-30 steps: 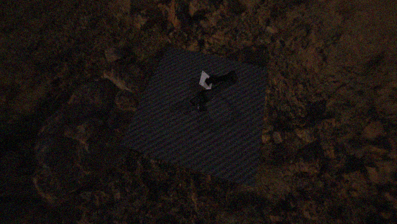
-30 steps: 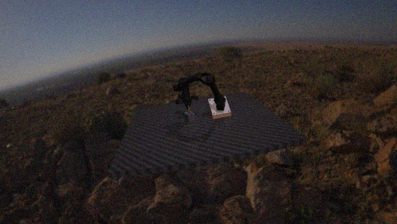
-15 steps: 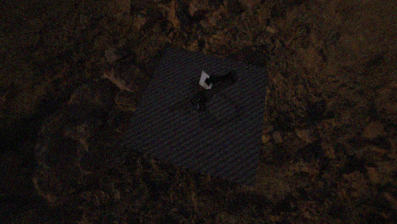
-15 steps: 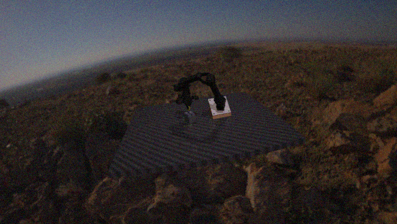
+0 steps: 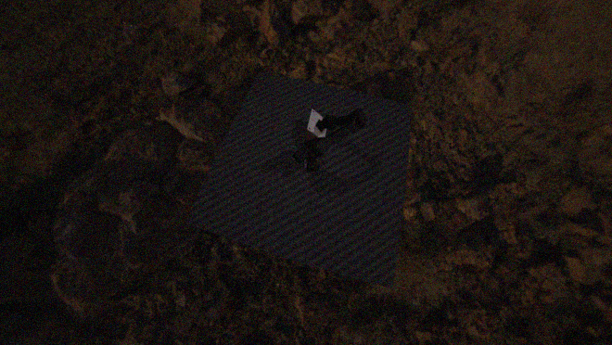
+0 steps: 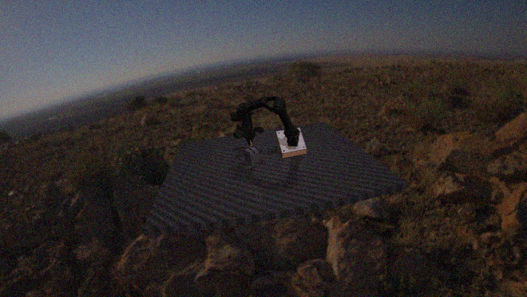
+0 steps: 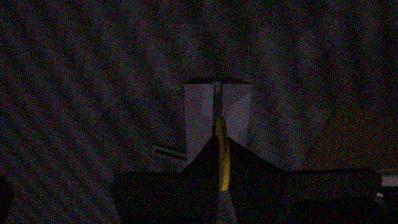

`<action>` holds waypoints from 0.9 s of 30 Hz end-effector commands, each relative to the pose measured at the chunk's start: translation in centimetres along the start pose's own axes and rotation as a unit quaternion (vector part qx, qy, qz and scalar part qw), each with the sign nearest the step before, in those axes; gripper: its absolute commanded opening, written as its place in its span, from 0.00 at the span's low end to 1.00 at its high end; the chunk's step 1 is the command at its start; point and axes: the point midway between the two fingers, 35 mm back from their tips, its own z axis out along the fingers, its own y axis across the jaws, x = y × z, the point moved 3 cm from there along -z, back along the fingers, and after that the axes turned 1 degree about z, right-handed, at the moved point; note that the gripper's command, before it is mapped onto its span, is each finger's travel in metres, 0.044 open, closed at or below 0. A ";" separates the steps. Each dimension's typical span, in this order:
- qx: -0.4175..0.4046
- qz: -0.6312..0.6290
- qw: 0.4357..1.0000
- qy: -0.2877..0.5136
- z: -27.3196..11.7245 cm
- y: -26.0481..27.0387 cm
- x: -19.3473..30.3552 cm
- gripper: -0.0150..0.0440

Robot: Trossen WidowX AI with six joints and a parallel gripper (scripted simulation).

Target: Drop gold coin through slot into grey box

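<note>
Gripping the coin (image 7: 223,160), the gripper (image 7: 222,150) hangs above the box (image 7: 217,117).

Black six-joint arm on a pale square base

The arm (image 6: 267,109) is matte black throughout, built of slim rounded links with bulkier dark housings at the joints. It rises from a white square base plate (image 6: 291,147) with a tan, wood-coloured edge. In the wrist view the gripper (image 7: 223,165) shows as two black, wedge-shaped fingers tapering to a peak. Screws, cables and markings are lost in the dim light.
</note>
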 end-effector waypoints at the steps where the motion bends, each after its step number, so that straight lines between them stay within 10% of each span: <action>1: 0.000 0.005 1.000 0.002 0.3 -0.2 0.2 0.25; 27: 0.000 0.006 1.000 0.002 1.3 -0.2 0.2 0.25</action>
